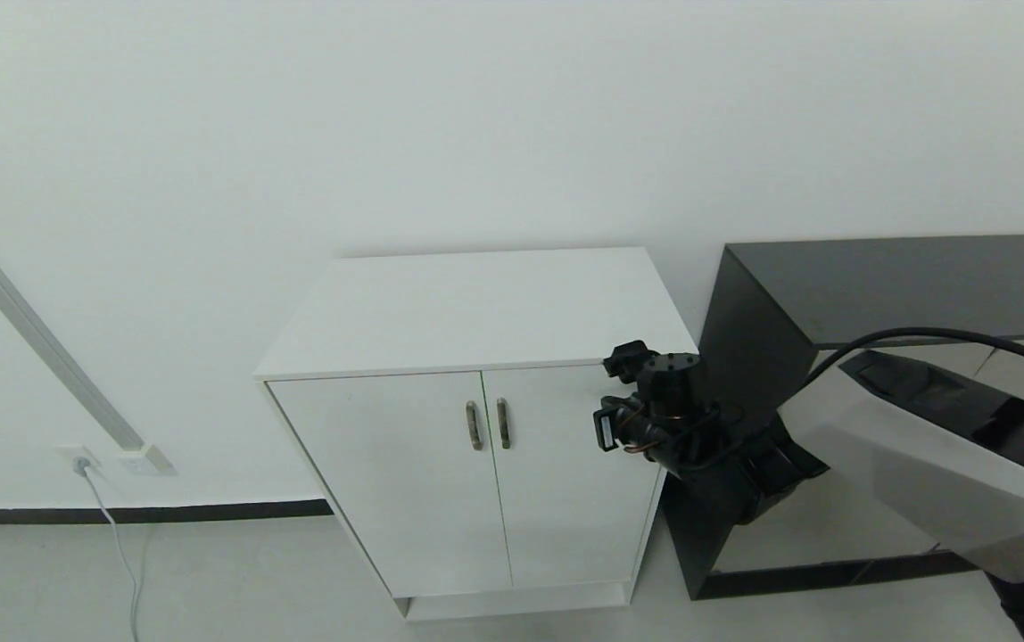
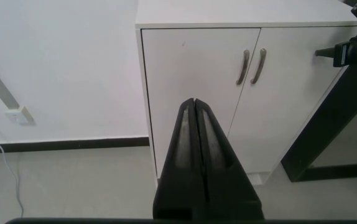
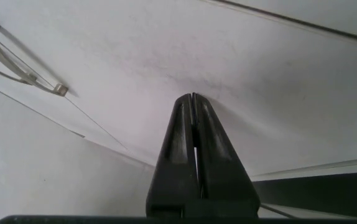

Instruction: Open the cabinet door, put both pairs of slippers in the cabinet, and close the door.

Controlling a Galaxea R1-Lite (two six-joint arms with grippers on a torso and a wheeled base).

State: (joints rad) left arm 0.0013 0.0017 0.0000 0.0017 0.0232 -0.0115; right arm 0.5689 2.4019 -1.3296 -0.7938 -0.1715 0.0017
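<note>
The robot's left hand (image 2: 194, 101), its two dark fingers pressed flat together with nothing between them, hangs back from a white two-door wooden cabinet (image 1: 476, 312) and points at the left door (image 1: 396, 481). Closer in, the right hand (image 3: 192, 96) is likewise closed and empty, its tip aimed at the upper part of the right door (image 1: 565, 499), on the side away from the handles; whether the tip touches the panel cannot be told. The black right arm (image 1: 681, 419) crosses in front of the cabinet's top right corner.

Both doors are shut, meeting at a thin centre seam. Two slim, curved, brushed-metal handles stand upright on either side of that seam, the left handle (image 1: 474, 425) and the right handle (image 1: 503, 423) just beside each other, high on the doors. The cabinet stands on a pale grey floor (image 1: 209, 580), its back to a plain white wall (image 1: 476, 116).

To the cabinet's right, near it, sits a low black sideboard with glossy fronts (image 1: 833, 285). To the left, a grey cable duct (image 1: 30, 339) slants down the wall to a white wall socket (image 1: 75, 459), from which a pale cord (image 1: 119, 553) trails to the floor. A black skirting strip (image 1: 164, 513) runs along the base of the wall.
</note>
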